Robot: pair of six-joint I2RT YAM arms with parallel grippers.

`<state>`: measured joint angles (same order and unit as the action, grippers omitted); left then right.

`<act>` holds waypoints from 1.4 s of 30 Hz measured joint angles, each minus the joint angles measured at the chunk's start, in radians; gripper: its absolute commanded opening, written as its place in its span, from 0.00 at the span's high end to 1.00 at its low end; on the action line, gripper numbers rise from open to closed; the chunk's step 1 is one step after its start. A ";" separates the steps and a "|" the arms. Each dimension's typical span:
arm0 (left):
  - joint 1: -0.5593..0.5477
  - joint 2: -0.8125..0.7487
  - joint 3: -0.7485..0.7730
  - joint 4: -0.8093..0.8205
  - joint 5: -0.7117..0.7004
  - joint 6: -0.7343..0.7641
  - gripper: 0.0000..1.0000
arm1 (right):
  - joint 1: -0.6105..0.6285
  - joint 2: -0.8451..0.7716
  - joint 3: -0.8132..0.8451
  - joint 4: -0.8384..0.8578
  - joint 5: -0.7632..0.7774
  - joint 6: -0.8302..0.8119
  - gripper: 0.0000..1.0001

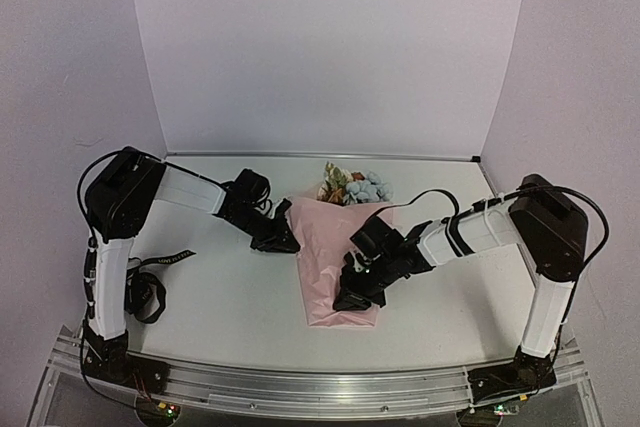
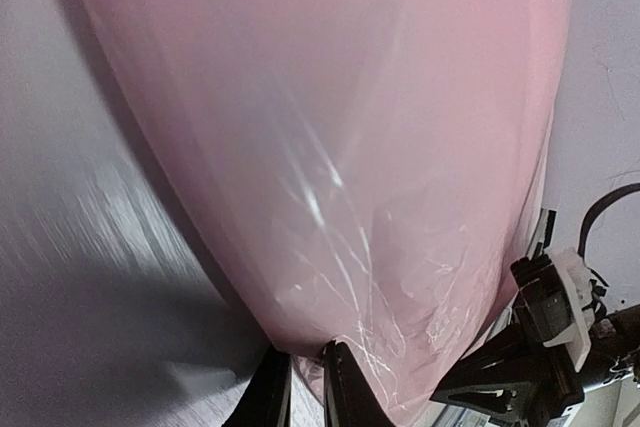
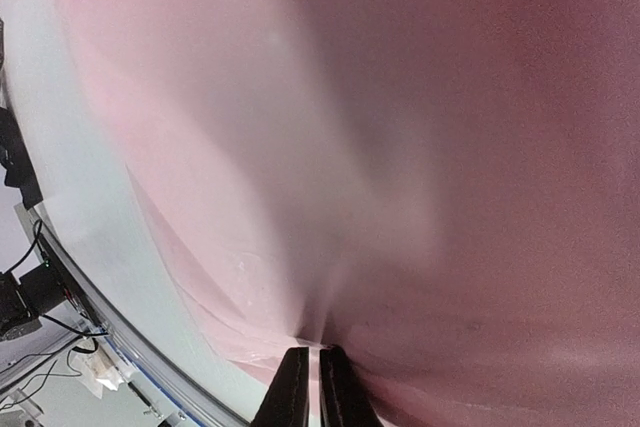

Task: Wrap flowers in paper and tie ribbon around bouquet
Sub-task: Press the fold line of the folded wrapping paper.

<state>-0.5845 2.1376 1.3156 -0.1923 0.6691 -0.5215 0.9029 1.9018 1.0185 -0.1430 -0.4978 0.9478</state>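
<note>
Pink paper [image 3: 400, 147] fills the view just ahead of my right end effector [image 3: 310, 384], whose fingers are pressed together on a fold of it. Creases fan out from the pinch, so I judge I am keeping the wrap's narrow end closed over the stems. My left end effector [image 2: 307, 392] sits at the sheet's opposite edge, fingers a sliver apart; I cannot tell whether they grip it or only steady it. Beyond both end effectors the flowers [image 1: 355, 187] poke from the wide end. Well to the left of my left end effector the ribbon [image 1: 168, 259] lies on the desk [image 1: 230, 307], untouched, so tying has not begun.
</note>
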 measured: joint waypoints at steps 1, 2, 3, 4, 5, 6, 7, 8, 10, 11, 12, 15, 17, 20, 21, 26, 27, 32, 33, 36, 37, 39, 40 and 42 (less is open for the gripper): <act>0.009 0.014 0.020 -0.009 0.009 0.003 0.87 | 0.000 0.000 -0.001 0.004 -0.001 0.000 0.95; 0.018 0.027 0.040 -0.017 0.017 0.007 0.87 | -0.001 0.000 -0.003 0.008 -0.002 0.000 0.95; 0.027 0.039 0.061 -0.025 0.021 0.011 0.87 | -0.001 0.000 -0.006 0.012 -0.003 0.000 0.95; 0.038 0.052 0.084 -0.031 0.020 0.016 0.87 | -0.001 0.000 -0.006 0.015 -0.004 0.000 0.95; 0.049 0.062 0.105 -0.038 0.018 0.022 0.87 | -0.002 0.000 -0.007 0.016 -0.006 0.000 0.95; 0.062 0.069 0.121 -0.045 0.016 0.026 0.87 | -0.002 0.000 -0.007 0.016 -0.007 0.000 0.95; 0.075 0.071 0.128 -0.048 0.012 0.029 0.87 | -0.003 0.000 -0.008 0.017 -0.007 0.000 0.96; 0.084 0.070 0.131 -0.053 0.009 0.033 0.87 | -0.003 0.000 -0.009 0.018 -0.009 0.000 0.95; 0.103 0.066 0.130 -0.063 0.005 0.042 0.87 | -0.004 0.000 -0.010 0.020 -0.012 0.000 0.95; 0.109 0.058 0.126 -0.065 0.003 0.046 0.87 | -0.005 0.000 -0.011 0.022 -0.013 0.000 0.95; 0.110 0.046 0.114 -0.064 -0.001 0.047 0.87 | -0.005 0.000 -0.012 0.023 -0.014 0.000 0.95; 0.094 -0.040 0.037 -0.065 -0.001 0.049 0.88 | -0.006 -0.002 -0.022 0.037 -0.016 0.000 0.95; 0.065 -0.107 -0.013 -0.061 0.000 0.044 0.88 | -0.006 -0.004 -0.026 0.044 -0.016 0.000 0.96; -0.012 -0.173 -0.051 -0.032 0.007 0.028 0.88 | -0.006 -0.006 -0.032 0.052 -0.016 0.000 0.95; -0.040 -0.181 -0.057 -0.019 0.011 0.022 0.88 | -0.006 -0.006 -0.032 0.054 -0.016 0.001 0.95; -0.137 -0.162 -0.083 0.041 0.033 -0.010 0.88 | -0.006 -0.008 -0.040 0.062 -0.015 0.001 0.96; -0.138 -0.149 -0.084 0.045 0.037 -0.011 0.88 | -0.007 -0.008 -0.043 0.065 -0.016 0.002 0.96; -0.115 -0.078 -0.062 0.025 0.038 0.000 0.88 | -0.008 -0.009 -0.046 0.072 -0.019 0.000 0.96; -0.111 -0.063 -0.050 0.013 0.038 0.004 0.88 | -0.009 -0.009 -0.047 0.072 -0.020 0.000 0.96; -0.101 -0.023 -0.014 -0.005 0.042 0.021 0.88 | -0.009 -0.008 -0.047 0.072 -0.021 0.001 0.97; -0.097 -0.012 -0.004 -0.009 0.046 0.025 0.88 | -0.010 -0.007 -0.047 0.072 -0.022 0.001 0.97; -0.090 0.005 0.010 -0.013 0.060 0.028 0.88 | -0.010 -0.006 -0.047 0.073 -0.024 0.000 0.97; -0.086 0.013 0.018 -0.017 0.065 0.030 0.88 | -0.010 -0.006 -0.047 0.073 -0.025 0.000 0.97; -0.074 0.027 0.033 -0.023 0.075 0.034 0.88 | -0.012 -0.005 -0.047 0.073 -0.028 0.000 0.97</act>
<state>-0.6582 2.1648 1.3485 -0.2158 0.7438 -0.4871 0.8910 1.8968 0.9714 -0.0696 -0.5257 0.9474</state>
